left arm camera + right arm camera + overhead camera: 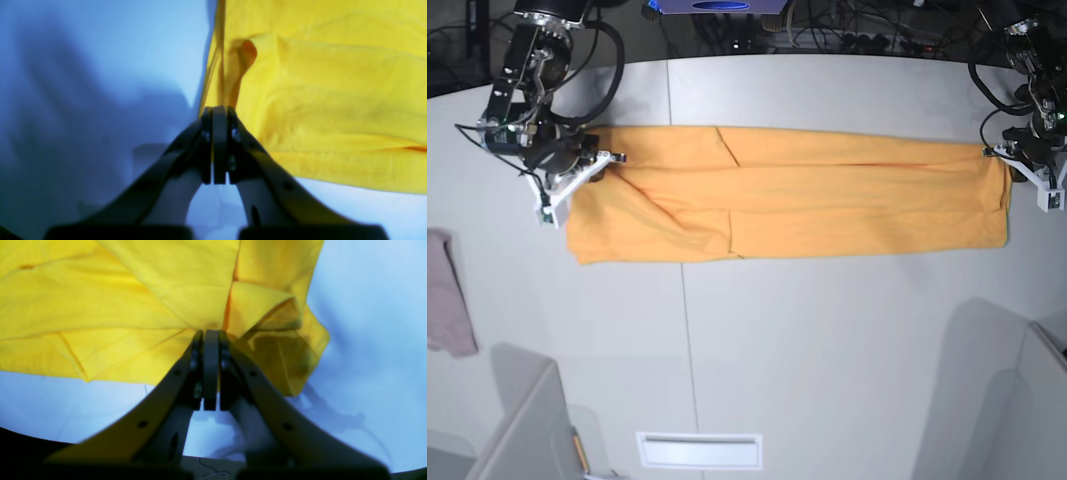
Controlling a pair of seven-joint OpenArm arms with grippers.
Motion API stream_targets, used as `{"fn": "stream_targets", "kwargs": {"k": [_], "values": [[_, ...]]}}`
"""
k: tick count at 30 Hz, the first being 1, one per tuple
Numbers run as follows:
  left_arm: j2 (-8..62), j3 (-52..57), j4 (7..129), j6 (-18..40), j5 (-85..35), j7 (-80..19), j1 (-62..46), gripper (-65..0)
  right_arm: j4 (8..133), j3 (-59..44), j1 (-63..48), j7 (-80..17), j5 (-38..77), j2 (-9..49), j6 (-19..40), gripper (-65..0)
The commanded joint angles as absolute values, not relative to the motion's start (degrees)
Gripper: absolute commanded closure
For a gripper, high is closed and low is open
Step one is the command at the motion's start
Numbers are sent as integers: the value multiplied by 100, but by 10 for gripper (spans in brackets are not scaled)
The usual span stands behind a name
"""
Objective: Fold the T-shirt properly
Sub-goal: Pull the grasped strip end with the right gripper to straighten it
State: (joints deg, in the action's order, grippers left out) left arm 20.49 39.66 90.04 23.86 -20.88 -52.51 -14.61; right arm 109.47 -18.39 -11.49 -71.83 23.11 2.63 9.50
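The orange-yellow T-shirt (807,195) lies across the table as a long band folded lengthways, stretched between both arms. My right gripper (603,160) is at the band's left end in the base view, and my left gripper (999,153) is at its right end. In the right wrist view the gripper (210,332) is shut on a bunched fold of the shirt (133,290). In the left wrist view the gripper (219,109) is shut on the shirt's edge (333,100). No black mark or white dot shows.
A small pinkish-grey cloth (447,295) lies at the table's left edge. A white slot (697,450) sits near the front edge. Grey panels stand at the front left (517,430) and front right (1027,400). Cables run along the back.
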Motion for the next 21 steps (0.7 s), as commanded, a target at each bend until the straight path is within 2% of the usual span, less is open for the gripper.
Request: {"fn": "stream_targets", "kwargs": {"k": [1, 3, 5, 6, 11, 14, 21], "values": [[2176, 3996, 9121, 2369, -2097, -5156, -1437, 0, 11037, -1851, -1095, -7169, 2378, 295, 954, 0], [2176, 3996, 9121, 2369, -2097, -5156, -1437, 0, 11055, -1851, -1095, -7292, 2378, 295, 963, 0], [2176, 3996, 9121, 2369, -2105, -5156, -1437, 0, 11143, -1895, -1156, -7240, 2387, 171, 963, -84], [2176, 3996, 9121, 2369, -2114, -5156, -1437, 0, 11231, -1903, -1200, -7143, 2387, 119, 963, -99], [2132, 3978, 9121, 2369, -2114, -5156, -1437, 0, 11266, -1833, -1007, -6756, 2580, -22, 963, -92], [2123, 3873, 9121, 2369, -2132, -5156, -1437, 0, 10826, -1833, -716, -6536, 2642, -22, 963, 0], [2158, 3829, 9121, 2369, -2141, -5156, -1437, 0, 9596, -1771, -585, -6141, 2651, -22, 971, 0]]}}
